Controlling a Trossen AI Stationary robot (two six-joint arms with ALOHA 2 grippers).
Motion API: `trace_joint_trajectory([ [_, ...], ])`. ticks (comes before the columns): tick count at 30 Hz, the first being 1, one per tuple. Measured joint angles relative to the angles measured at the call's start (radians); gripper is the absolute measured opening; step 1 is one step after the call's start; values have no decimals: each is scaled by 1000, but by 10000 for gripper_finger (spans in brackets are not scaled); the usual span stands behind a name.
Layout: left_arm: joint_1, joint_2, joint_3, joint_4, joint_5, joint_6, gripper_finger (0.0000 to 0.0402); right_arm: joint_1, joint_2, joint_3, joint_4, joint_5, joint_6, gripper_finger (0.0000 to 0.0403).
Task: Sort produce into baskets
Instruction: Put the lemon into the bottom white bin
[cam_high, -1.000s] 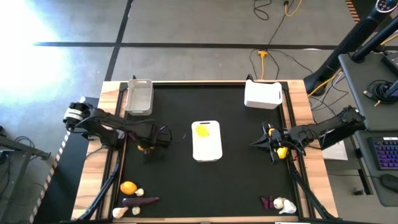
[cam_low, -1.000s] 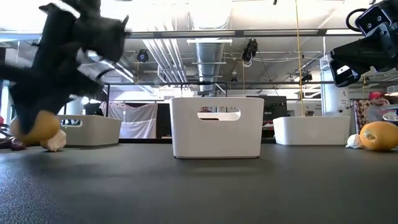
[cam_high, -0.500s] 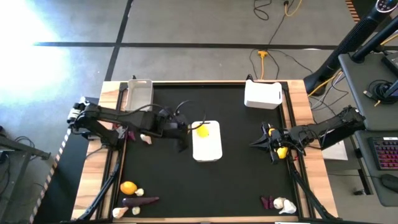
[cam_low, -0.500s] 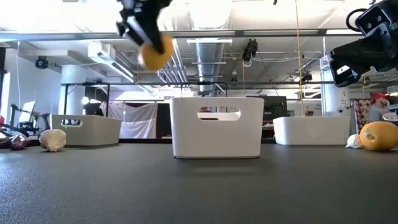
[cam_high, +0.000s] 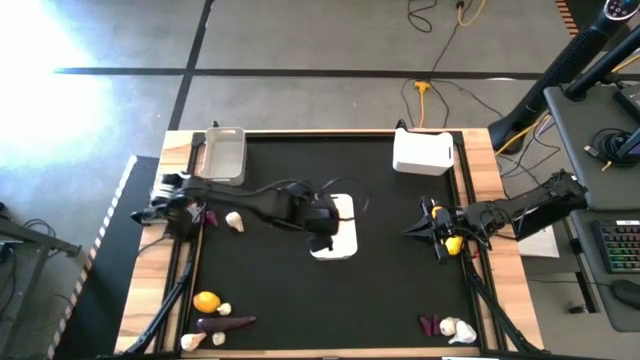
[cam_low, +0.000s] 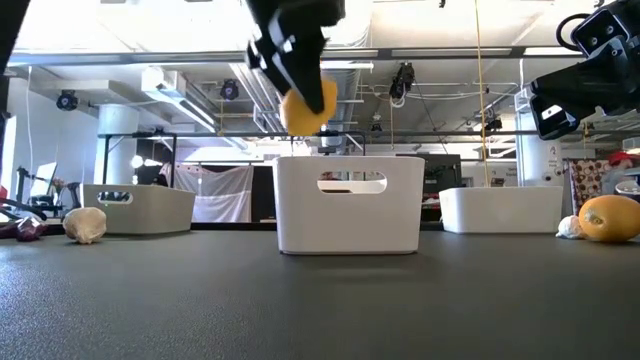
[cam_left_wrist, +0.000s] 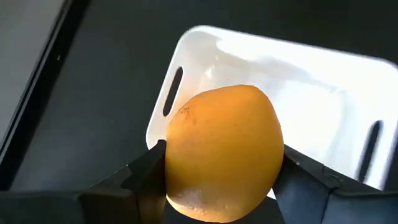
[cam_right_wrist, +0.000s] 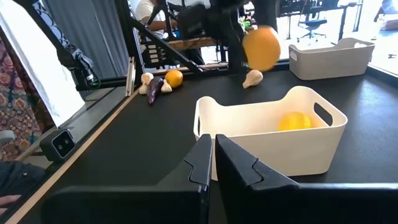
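Left gripper (cam_left_wrist: 217, 180) pinches an orange fruit (cam_left_wrist: 222, 152), one dark finger (cam_left_wrist: 140, 177) on each side; the fruit fills the lower middle of the left wrist view and hides the fingertips, and from above the arm covers it altogether. It looks round, matte orange-yellow, slightly dimpled. It hangs right between the fingers, in the air over the near rim of the centre white basket (cam_high: 345, 243), which sits just below and beyond the gripper. Inside that basket lies a yellow fruit (cam_right_wrist: 294, 121), seen only past the right arm's fingers. Right gripper (cam_right_wrist: 210, 163) waits off to the side with its fingers pressed together. Farther from the left gripper: a garlic bulb (cam_high: 234, 221) on the mat, the grey basket (cam_high: 223, 154) and the second white basket (cam_high: 422, 152) at the far corners, and another orange fruit (cam_high: 207, 301) with a purple vegetable (cam_high: 225, 323), near the table edge.
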Motion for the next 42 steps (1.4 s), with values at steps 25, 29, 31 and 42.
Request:
trace_joint_trajectory([
  [25,111,214,140,-55,341,85,217,0,0,0,0,0,0,13],
  [29,116,240,140,-56,342,86,217,0,0,0,0,0,0,13],
  [31,118,256,140,-57,347,89,217,0,0,0,0,0,0,13],
  [42,129,315,139,-64,412,108,217,0,0,0,0,0,0,13],
])
